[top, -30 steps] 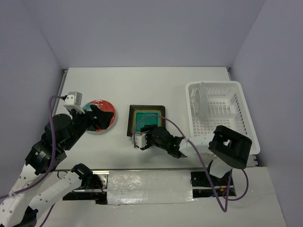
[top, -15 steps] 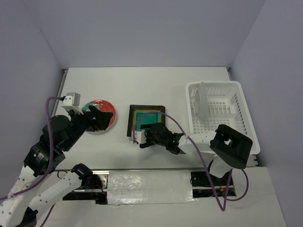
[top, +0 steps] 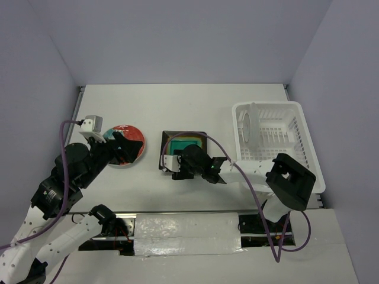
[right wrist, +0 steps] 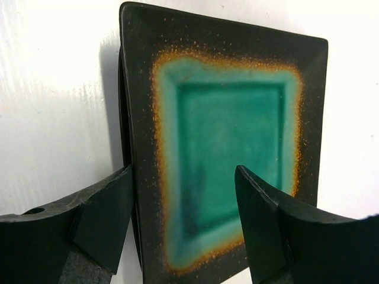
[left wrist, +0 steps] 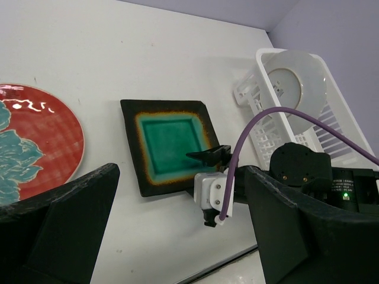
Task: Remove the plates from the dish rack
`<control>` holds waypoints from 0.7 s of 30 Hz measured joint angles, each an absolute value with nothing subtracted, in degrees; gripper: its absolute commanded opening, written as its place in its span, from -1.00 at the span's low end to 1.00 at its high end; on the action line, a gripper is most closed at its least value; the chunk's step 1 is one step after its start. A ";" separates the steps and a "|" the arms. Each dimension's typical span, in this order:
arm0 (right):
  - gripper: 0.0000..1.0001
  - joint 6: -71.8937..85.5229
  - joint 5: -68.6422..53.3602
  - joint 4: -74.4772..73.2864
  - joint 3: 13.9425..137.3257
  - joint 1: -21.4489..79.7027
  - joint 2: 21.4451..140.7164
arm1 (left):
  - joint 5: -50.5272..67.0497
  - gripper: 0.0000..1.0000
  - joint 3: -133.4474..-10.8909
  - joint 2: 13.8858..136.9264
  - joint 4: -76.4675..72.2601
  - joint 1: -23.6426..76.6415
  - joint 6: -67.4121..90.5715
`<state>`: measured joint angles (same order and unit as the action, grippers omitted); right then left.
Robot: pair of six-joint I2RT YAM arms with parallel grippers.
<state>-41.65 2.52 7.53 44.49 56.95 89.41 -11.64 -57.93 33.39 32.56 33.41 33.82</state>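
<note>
Right wrist view: glossy square teal plate, speckled black rim, lies flat on the white table; right gripper gapes wide over it, empty.

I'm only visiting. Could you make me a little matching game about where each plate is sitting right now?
Things:
1. red plate
2. teal plate
3. pale plate

Places:
a. upright in the rack
b. flat on the left of the table
c. flat mid-table, beneath the open right tool

Pairs: 1-b; 2-c; 3-a
</note>
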 measured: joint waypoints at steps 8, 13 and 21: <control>0.46 -38.61 -0.86 -3.14 51.66 56.03 92.25 | -11.51 0.99 -57.93 33.39 32.56 33.41 34.74; 0.46 -36.95 -2.42 -6.04 53.43 55.05 93.06 | -11.53 0.99 -57.93 33.36 32.58 33.41 34.79; 0.46 -35.44 -2.70 -9.15 54.08 53.41 93.17 | -11.53 0.99 -57.93 33.08 32.58 33.41 34.85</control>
